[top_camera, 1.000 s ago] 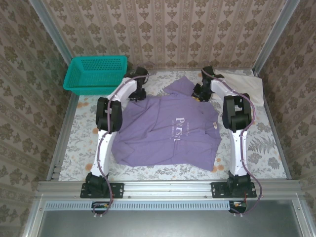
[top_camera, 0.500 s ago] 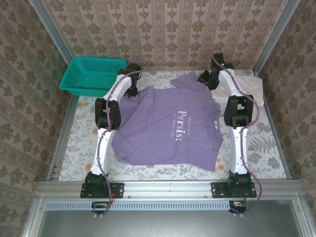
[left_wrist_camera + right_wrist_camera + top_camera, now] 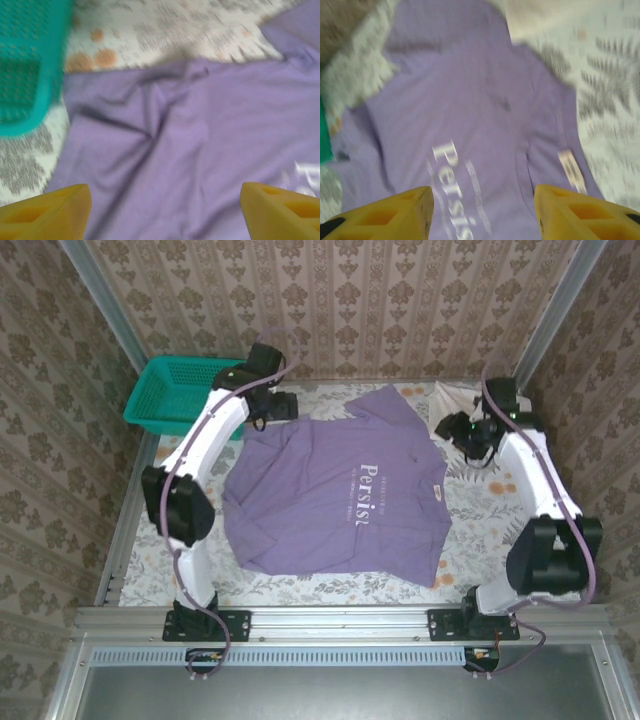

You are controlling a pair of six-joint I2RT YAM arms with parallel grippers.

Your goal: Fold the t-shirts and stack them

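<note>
The lavender-purple t-shirt lies spread flat in the middle of the table, its white chest lettering facing up. My left gripper hovers over the shirt's far-left hem corner. It is open, and its yellow fingers stand wide apart above the purple cloth with nothing between them. My right gripper hangs off the shirt's far-right side, also open. The off-white t-shirt lies at the back right corner, partly hidden by the right arm. In the right wrist view the off-white t-shirt sits beyond the purple one.
A teal mesh basket stands at the back left, close to the left arm, and the basket fills the left side of the left wrist view. Patterned walls and metal rails enclose the table. The floral table cover shows right of the shirt.
Both grippers have opened and let go of the purple shirt's far edge. The left arm swung out to the left, the right arm to the right. The shirt now lies flatter.
</note>
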